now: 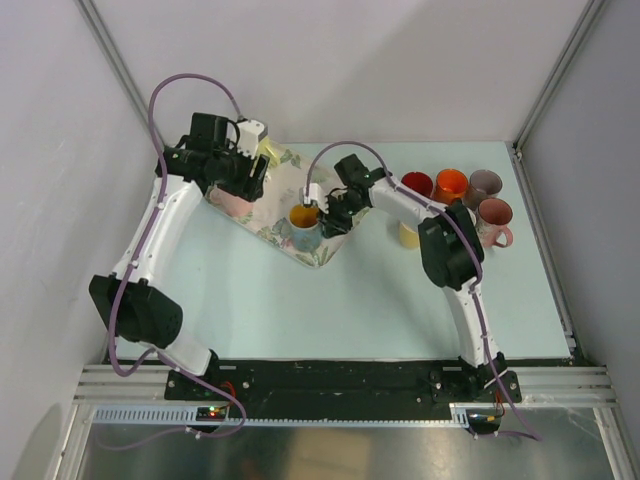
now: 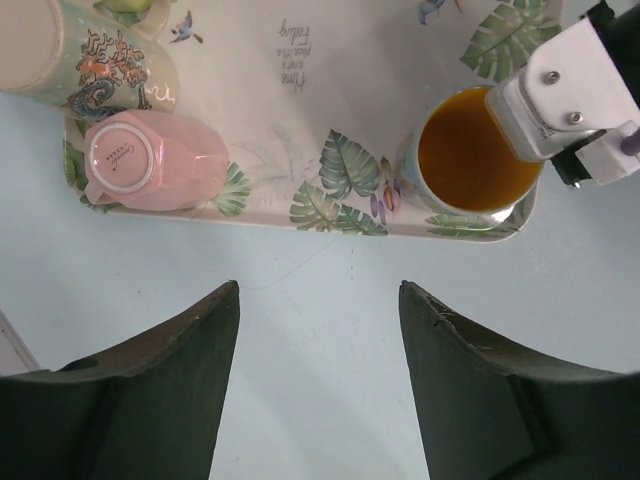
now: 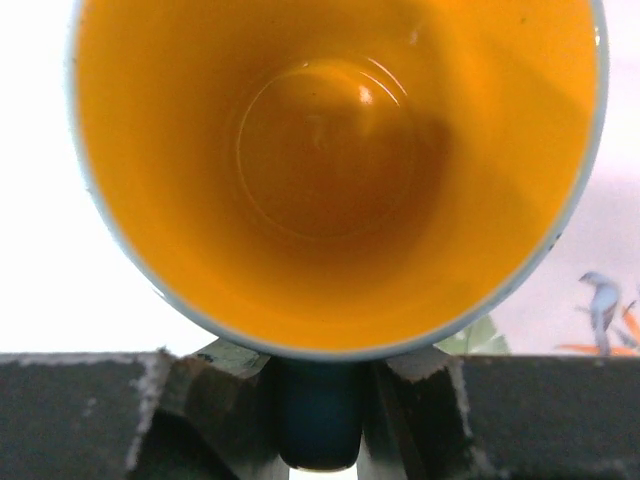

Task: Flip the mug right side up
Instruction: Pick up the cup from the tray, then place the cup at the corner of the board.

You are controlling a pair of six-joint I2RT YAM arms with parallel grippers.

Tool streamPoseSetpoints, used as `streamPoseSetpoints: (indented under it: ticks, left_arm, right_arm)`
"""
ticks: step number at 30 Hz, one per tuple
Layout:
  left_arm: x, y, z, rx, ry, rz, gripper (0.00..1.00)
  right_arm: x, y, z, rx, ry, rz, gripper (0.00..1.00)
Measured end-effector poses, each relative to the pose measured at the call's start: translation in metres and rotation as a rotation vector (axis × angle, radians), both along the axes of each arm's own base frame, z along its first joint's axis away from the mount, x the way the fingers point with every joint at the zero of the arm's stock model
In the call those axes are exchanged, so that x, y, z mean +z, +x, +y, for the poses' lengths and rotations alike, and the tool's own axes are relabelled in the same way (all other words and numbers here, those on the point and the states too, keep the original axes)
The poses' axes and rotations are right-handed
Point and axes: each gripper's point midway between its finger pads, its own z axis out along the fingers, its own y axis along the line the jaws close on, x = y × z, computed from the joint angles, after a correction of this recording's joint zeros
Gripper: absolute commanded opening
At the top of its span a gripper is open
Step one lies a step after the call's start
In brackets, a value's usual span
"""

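Observation:
A mug with an orange inside (image 1: 305, 228) stands mouth up at the near corner of the floral tray (image 1: 262, 228). My right gripper (image 1: 330, 212) is shut on its dark handle (image 3: 318, 420), one finger on each side, and the orange inside (image 3: 330, 150) fills the right wrist view. The mug also shows in the left wrist view (image 2: 478, 150). A pink mug (image 2: 155, 160) lies tipped on the tray's left end with its base showing. My left gripper (image 2: 318, 288) is open and empty, above the table just off the tray's edge (image 2: 300, 222).
A tall patterned mug (image 2: 80, 50) stands on the tray beyond the pink one. At the back right stand a red mug (image 1: 417, 184), an orange mug (image 1: 451, 184), a mauve mug (image 1: 484, 186), a pink mug (image 1: 495, 218) and a yellow one (image 1: 408, 236) half behind the right arm.

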Motion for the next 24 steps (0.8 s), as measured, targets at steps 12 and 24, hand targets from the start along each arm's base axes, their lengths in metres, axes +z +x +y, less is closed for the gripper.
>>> streamPoseSetpoints:
  ticks: [12,24]
  left_arm:
    - [-0.007,0.012,-0.007,0.003,-0.021,0.027,0.66]
    - [-0.016,0.019,-0.012,0.008,-0.044,0.059,0.66]
  right_arm:
    - [0.093,-0.066,-0.072,-0.162,0.080,0.012,0.00]
    - [0.118,-0.130,-0.223,-0.490,0.072,0.021,0.00]
